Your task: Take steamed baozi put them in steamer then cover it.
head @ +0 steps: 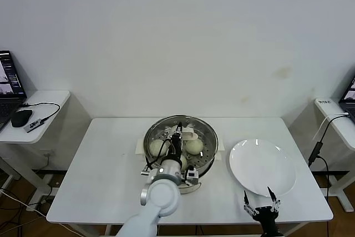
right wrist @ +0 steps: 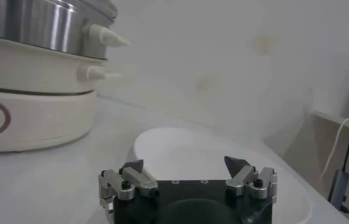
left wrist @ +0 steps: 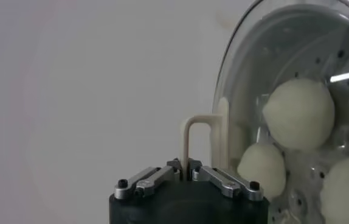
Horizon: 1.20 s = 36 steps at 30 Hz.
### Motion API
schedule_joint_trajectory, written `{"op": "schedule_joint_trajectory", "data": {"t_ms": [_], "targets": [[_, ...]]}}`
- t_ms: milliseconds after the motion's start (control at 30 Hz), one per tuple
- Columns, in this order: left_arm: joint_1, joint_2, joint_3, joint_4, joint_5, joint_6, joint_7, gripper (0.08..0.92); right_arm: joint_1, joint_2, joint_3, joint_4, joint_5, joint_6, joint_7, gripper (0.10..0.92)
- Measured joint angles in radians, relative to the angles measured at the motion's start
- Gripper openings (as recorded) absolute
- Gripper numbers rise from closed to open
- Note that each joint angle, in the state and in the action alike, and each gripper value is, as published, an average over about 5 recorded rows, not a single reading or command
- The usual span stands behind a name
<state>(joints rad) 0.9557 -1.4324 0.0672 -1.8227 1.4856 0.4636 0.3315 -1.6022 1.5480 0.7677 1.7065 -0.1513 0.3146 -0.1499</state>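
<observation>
Head view, steamer [head: 206,137]: stands mid-tabletop, nearer the far edge, with baozi [head: 193,146] on its perforated tray.
Head view, left gripper [head: 176,135]: reaches over the pot, at the cream handle of the glass lid [head: 188,123].
Head view, right gripper [head: 259,199]: low at the near edge, just short of the white plate [head: 262,166], fingers spread (nothing between them).
Left wrist view, jaws: clenched on the lid handle [left wrist: 197,141], which rises from between the fingertips.
Left wrist view, lid [left wrist: 247,55]: the buns [left wrist: 298,113] show through its glass.
Right wrist view, right gripper [right wrist: 186,165]: released, the plate [right wrist: 180,145] beyond its tips; the steamer [right wrist: 31,24] on its white base [right wrist: 34,115] stands off to one side.
</observation>
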Motion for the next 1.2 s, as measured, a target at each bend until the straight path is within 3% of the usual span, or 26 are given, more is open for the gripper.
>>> {"op": "schedule_joint_trajectory", "data": {"t_ms": [767,1200], "targets": [[0.006,-0.032,-0.023,0.031,0.023,-0.009,-0.008,0.159,-0.004,-0.002,-0.014,-0.008,-0.006,0.006,-0.003,0.823],[0.060,-0.012,-0.025,-0.035,0.024,-0.028,-0.032,0.515,-0.005,-0.007,-0.021,-0.009,-0.007,0.006,-0.003,0.823]]}}
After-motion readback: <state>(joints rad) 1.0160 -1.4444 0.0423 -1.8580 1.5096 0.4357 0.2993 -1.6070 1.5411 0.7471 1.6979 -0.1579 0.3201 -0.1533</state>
